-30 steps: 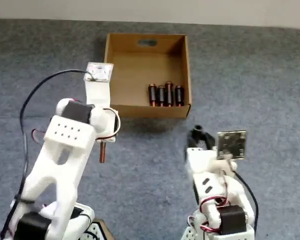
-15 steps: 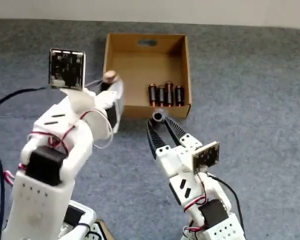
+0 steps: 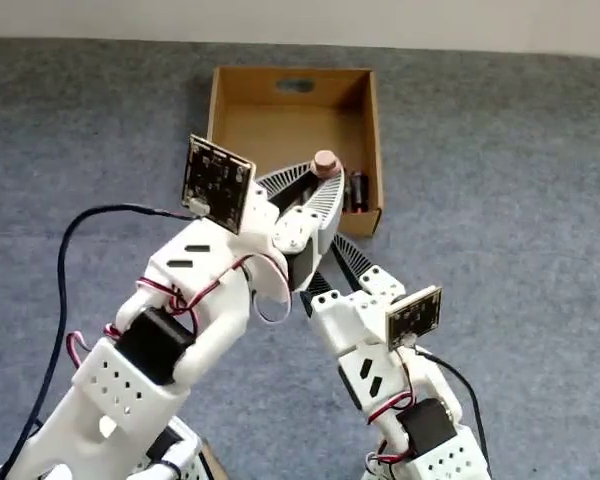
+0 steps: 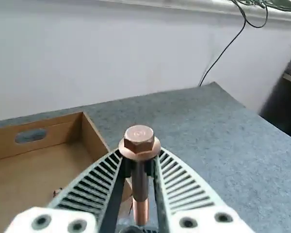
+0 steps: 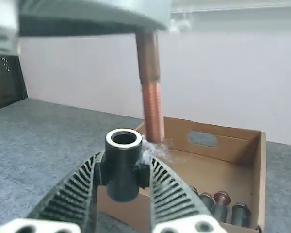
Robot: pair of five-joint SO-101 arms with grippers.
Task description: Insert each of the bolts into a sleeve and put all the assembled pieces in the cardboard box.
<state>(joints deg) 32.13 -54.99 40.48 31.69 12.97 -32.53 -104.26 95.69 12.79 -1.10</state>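
Observation:
My left gripper (image 4: 138, 156) is shut on a copper bolt (image 4: 138, 167), head up and shank pointing down. In the high view the bolt's head (image 3: 325, 164) shows against the inside of the cardboard box (image 3: 225, 110), with the left gripper (image 3: 316, 188) around it. My right gripper (image 5: 123, 167) is shut on an upright black sleeve (image 5: 123, 160) with its open bore facing up. The bolt's threaded end (image 5: 153, 114) hangs just beside and beyond the sleeve's rim, not inside it. The left arm hides the sleeve from above; the right gripper's fingers (image 3: 352, 262) stick out below it.
Several assembled pieces (image 5: 218, 203) lie in a row against the box's front right corner, partly covered in the high view by the left gripper. Grey carpet (image 3: 500, 180) surrounds the box. Both arms crowd the space just in front of the box.
The left arm swung the bolt from by the box's left wall rightward to above the right gripper. The right arm lifted its sleeve toward the box a second ago and has since held still.

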